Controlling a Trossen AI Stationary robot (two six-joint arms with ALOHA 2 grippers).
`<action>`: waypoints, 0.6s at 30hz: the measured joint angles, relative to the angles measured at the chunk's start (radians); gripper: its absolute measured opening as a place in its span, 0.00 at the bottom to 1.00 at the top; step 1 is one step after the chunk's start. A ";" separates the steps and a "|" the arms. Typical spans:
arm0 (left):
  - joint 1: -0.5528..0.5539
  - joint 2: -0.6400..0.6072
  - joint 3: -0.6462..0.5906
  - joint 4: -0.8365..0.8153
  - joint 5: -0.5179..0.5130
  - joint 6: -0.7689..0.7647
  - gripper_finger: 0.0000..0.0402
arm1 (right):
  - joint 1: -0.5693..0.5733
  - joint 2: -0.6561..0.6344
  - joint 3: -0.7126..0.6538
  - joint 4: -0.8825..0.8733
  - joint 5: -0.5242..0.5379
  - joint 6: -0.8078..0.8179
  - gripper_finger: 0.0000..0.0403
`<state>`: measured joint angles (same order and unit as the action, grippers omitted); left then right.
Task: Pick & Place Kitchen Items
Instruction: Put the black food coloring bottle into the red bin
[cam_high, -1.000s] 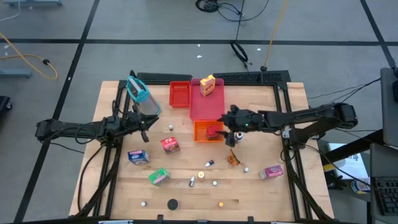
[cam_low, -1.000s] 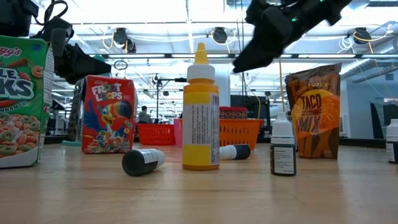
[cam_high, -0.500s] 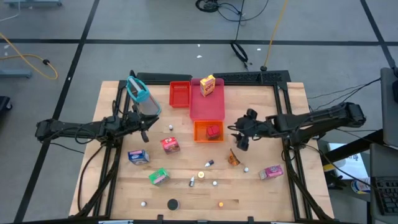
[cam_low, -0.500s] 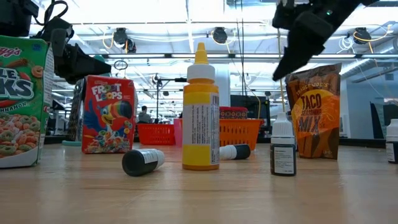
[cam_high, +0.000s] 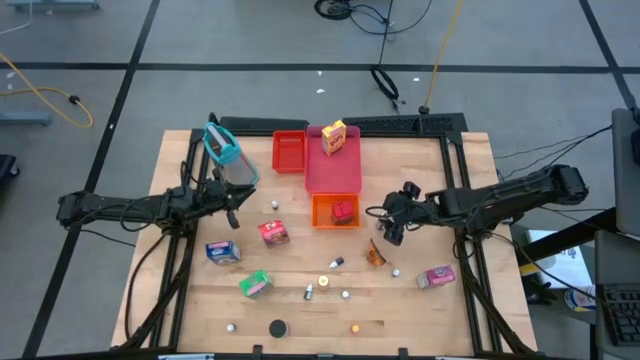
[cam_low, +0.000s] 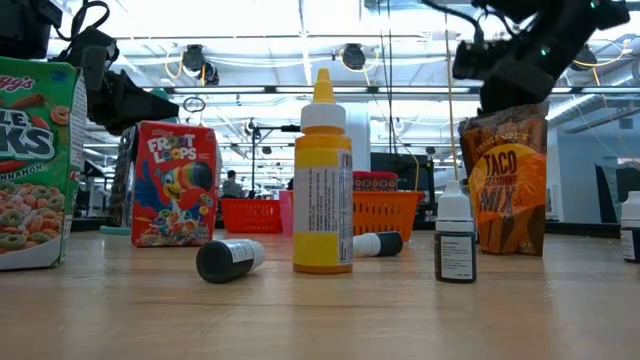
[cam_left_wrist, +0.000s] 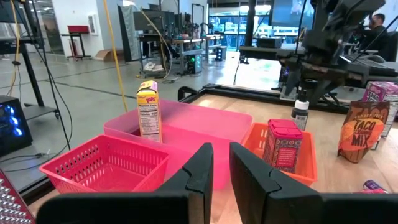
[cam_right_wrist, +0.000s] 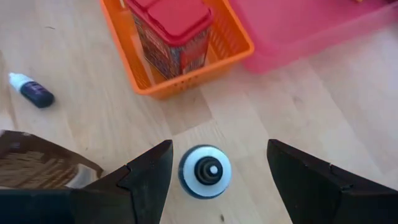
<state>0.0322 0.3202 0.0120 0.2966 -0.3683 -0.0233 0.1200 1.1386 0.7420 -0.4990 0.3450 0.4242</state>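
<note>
The right gripper (cam_right_wrist: 211, 180) hangs spread above a small bottle (cam_right_wrist: 205, 172) beside the orange tray (cam_right_wrist: 233, 46); the left gripper (cam_left_wrist: 221, 174) is nearly pressed together, empty.

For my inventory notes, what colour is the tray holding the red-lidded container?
Orange tray, clearest in the right wrist view.

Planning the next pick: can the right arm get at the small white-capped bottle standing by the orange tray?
Probably yes. The right tool hangs open right above the small bottle, whose cap shows between its fingers. The orange tray and taco mix pouch sit close but clear.
</note>
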 joint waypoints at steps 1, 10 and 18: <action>0.000 0.000 0.000 0.000 0.000 0.000 0.13 | 0.000 0.000 -0.015 0.015 0.000 0.004 0.63; 0.000 0.000 0.000 0.000 0.000 0.000 0.13 | 0.000 0.000 -0.152 0.235 -0.005 0.009 0.60; 0.000 0.000 0.000 0.000 0.000 0.001 0.13 | 0.000 0.000 -0.176 0.255 -0.003 0.003 0.36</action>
<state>0.0322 0.3202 0.0120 0.2962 -0.3687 -0.0227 0.1196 1.1385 0.5655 -0.2443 0.3424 0.4268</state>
